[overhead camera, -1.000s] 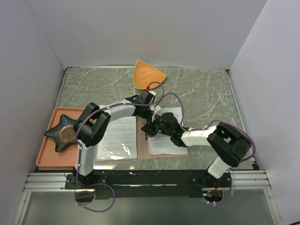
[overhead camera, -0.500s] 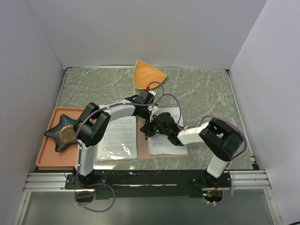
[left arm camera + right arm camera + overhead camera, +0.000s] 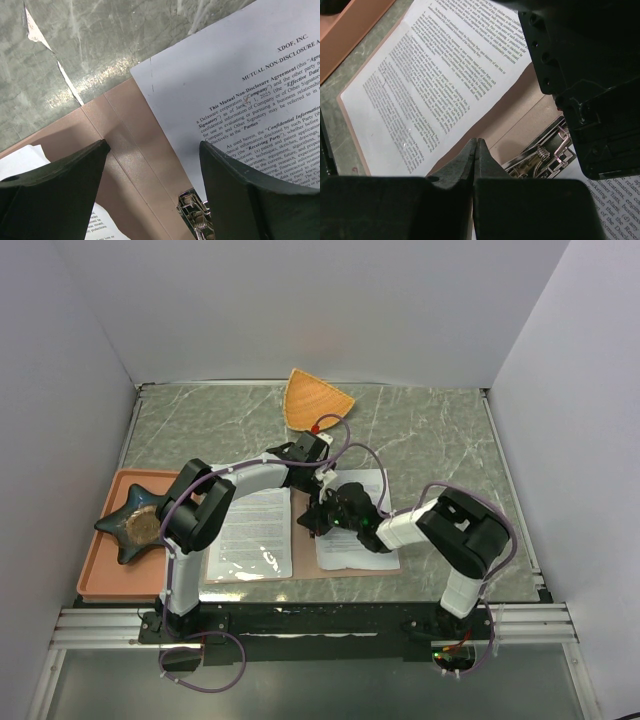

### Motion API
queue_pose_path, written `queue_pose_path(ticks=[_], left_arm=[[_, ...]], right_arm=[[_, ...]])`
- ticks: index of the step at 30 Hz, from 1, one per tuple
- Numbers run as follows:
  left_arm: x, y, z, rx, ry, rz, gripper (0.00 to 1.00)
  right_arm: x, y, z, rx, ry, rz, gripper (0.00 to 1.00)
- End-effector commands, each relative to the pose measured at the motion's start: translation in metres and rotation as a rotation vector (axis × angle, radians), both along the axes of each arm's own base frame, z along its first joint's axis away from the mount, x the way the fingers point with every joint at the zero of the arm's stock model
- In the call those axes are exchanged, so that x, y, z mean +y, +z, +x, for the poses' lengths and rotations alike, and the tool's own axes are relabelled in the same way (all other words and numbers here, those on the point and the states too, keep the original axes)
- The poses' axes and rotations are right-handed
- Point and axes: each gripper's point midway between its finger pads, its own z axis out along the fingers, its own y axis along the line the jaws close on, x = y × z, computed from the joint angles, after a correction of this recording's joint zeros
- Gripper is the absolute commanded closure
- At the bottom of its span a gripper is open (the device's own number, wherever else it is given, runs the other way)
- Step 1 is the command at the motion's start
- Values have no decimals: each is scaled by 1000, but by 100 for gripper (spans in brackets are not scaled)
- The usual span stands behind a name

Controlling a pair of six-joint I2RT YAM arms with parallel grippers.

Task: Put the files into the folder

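Note:
The folder (image 3: 305, 565) lies open and flat near the table's front edge. One file (image 3: 255, 532) lies on its left half and another file (image 3: 352, 540) on its right half. My left gripper (image 3: 325, 485) is open and empty, just above the folder's spine (image 3: 125, 130), with the metal clip (image 3: 197, 217) under it and the right file (image 3: 240, 85) beside it. My right gripper (image 3: 316, 521) is shut with nothing between its jaws, low over the spine (image 3: 520, 117) next to the clip (image 3: 545, 155). The left file (image 3: 435, 70) lies beyond its fingertips (image 3: 476, 145).
A salmon tray (image 3: 100, 575) with a dark star-shaped dish (image 3: 138, 525) sits at the left, close to the folder's side. An orange fan-shaped dish (image 3: 315, 400) lies at the back. The two grippers are close together; the left gripper's body (image 3: 585, 75) fills the right wrist view's upper right.
My right arm's elbow has swung left and the right gripper has come down toward the folder's spine. The left arm and the papers have not moved.

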Motion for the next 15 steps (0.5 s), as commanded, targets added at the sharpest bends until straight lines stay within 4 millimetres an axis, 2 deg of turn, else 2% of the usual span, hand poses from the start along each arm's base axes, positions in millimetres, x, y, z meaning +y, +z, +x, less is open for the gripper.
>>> queue_pose_path(ticks=[1, 8, 15], left_arm=[[45, -80, -79, 343, -12, 167, 19], [45, -80, -80, 352, -14, 167, 19], [43, -80, -79, 354, -12, 159, 19]], right_arm=[[-19, -51, -27, 124, 18, -102, 100], [-34, -70, -28, 130, -36, -139, 100], [-41, -76, -31, 114, -63, -171, 100]])
